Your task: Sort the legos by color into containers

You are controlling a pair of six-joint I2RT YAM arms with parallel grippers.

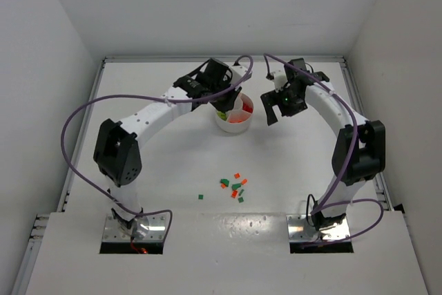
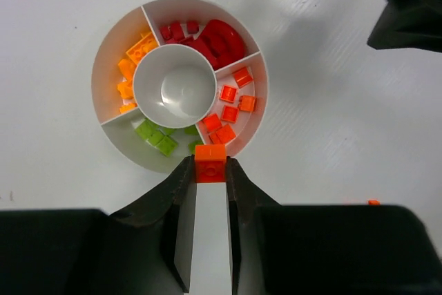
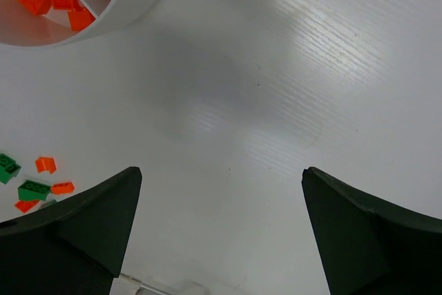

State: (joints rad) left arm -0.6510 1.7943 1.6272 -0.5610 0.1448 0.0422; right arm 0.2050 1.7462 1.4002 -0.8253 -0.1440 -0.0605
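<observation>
My left gripper (image 2: 210, 165) is shut on an orange lego (image 2: 210, 162), held just above the near rim of the round white dish (image 2: 263, 101). The dish's wedge containers hold red bricks (image 2: 210, 36), orange bricks (image 2: 231, 105), yellow-orange bricks (image 2: 131, 67) and green bricks (image 2: 157, 136); its central hub (image 2: 174, 86) is bare. From above, the dish (image 1: 225, 124) lies partly under the left gripper (image 1: 222, 96). My right gripper (image 3: 221, 174) stands open over bare table beside the dish rim (image 3: 131, 12); it (image 1: 275, 108) hangs right of the dish. Loose green and orange legos (image 1: 235, 186) lie mid-table.
A single green brick (image 1: 201, 197) lies left of the loose cluster. Some of those loose bricks (image 3: 31, 181) show at the left edge of the right wrist view. White walls enclose the table on three sides. Purple cables loop off both arms.
</observation>
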